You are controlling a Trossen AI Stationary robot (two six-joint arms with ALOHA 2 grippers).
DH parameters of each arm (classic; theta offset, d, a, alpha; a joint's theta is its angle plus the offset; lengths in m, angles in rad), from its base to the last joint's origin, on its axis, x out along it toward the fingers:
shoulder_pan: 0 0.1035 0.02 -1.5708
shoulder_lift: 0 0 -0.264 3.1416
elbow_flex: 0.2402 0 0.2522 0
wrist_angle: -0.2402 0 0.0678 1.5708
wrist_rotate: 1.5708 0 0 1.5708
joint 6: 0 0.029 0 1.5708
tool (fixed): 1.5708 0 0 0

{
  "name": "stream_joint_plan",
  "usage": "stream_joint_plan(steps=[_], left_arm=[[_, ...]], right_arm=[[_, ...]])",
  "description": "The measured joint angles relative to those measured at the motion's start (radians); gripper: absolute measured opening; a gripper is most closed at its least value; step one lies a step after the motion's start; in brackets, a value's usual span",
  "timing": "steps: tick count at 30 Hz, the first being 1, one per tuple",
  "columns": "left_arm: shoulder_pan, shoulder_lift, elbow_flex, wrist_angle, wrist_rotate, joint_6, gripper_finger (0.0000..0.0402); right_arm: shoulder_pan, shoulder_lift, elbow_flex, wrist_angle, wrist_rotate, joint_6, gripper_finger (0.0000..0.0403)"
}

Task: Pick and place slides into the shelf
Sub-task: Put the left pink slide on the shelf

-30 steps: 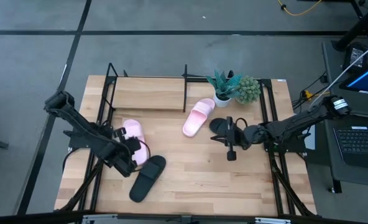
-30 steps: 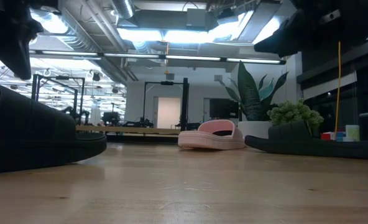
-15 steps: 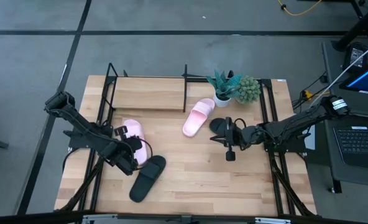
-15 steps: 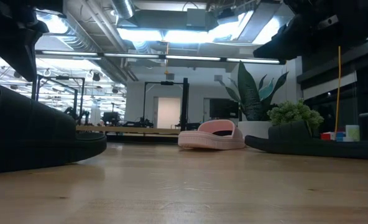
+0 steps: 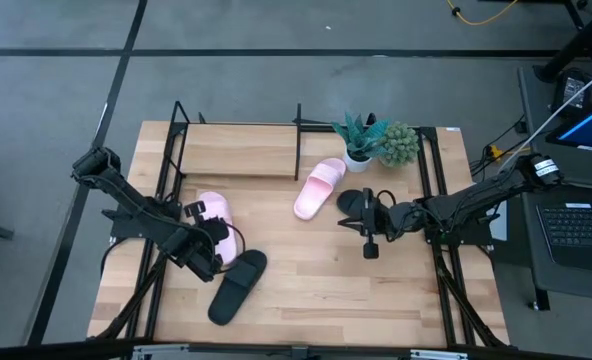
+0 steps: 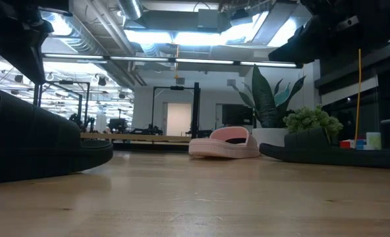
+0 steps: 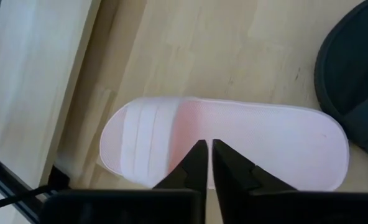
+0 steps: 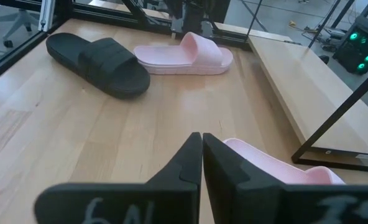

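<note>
With the left pincer (image 7: 205, 163) pressed shut above the pink slide (image 7: 234, 140) at the table's (image 5: 316, 290) 9 o'clock, it should be opened wide before the strap is straddled.

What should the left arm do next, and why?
Probably open the left end effector and lower it onto the pink slide right below: its fingers look shut, nothing is held, and the shelf holds no slides.
</note>
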Motion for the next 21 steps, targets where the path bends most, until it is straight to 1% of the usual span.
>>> stream_joint_plan(steps=[7, 11, 15, 21], left_arm=[[0.0, 0.0, 0.0, 0.0, -0.026, 0.0, 0.0102], [0.005, 0.0, -0.001, 0.0, -0.026, -0.001, 0.0132], [0.005, 0.0, -0.023, 0.003, -0.026, -0.009, 0.0144], [0.026, 0.0, -0.1, 0.002, -0.027, -0.031, 0.0142]], right_arm=[[0.0, 0.0, 0.0, 0.0, 0.0, 0.003, 0.0017], [0.0, 0.0, 0.0, 0.0, 0.0, 0.007, 0.0017], [0.0, 0.0, 0.0, 0.0, 0.0, 0.022, 0.0017], [0.0, 0.0, 0.0, 0.0, 0.0, 0.021, 0.0017]])
